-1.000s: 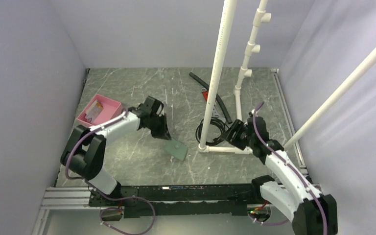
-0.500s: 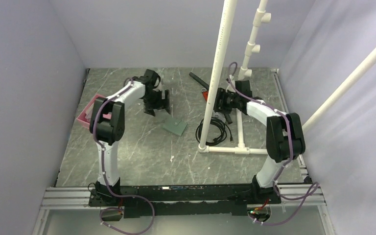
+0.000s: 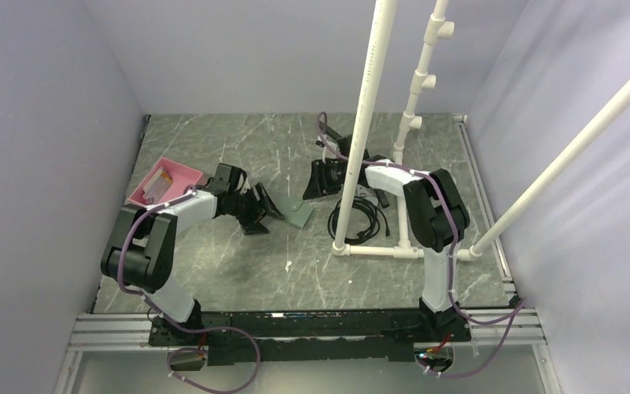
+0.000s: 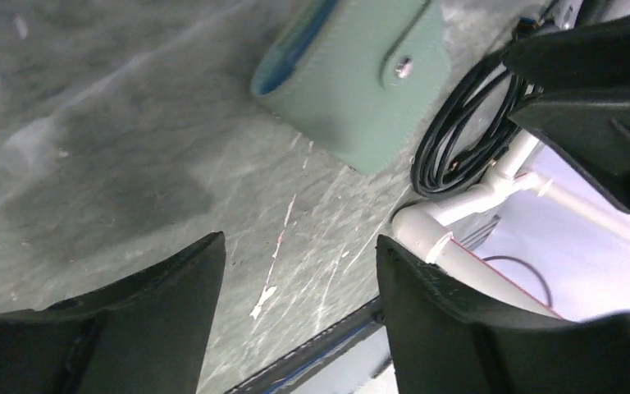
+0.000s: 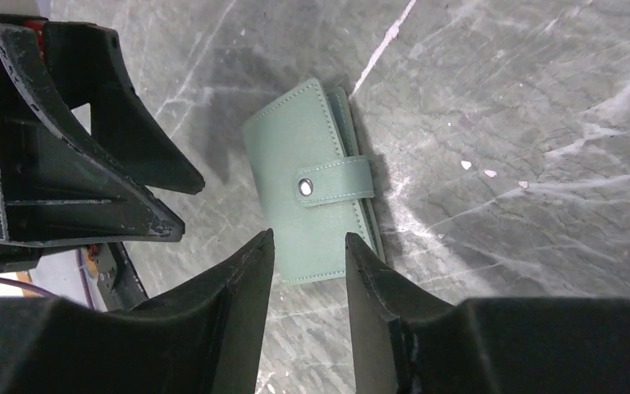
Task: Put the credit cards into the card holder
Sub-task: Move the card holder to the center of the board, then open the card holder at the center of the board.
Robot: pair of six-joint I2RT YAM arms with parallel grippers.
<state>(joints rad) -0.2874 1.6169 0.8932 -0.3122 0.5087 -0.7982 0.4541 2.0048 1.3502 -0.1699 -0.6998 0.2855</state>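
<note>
- Table (image 3: 238,263): holder (image 3: 299,213) lies flat mid-table between my two grippers, cable coil (image 3: 361,217) just beside it on the R.
- Tray (image 3: 182,173): pink, far L. Cards (image 3: 157,185) seem to lie in it, well apart from holder; too small to count.
- L gripper (image 4: 295,271): jaws wide apart, empty, low, near holder.
- R gripper (image 5: 309,242): jaws part open, empty, over holder's edge.
- Tab (image 5: 340,182): fastened, so holder is shut. Judgement: R pins body, L lifts tab's free end.
- Snap (image 5: 304,188): pull upward off it, not sideways, or holder prob. slides.
</note>
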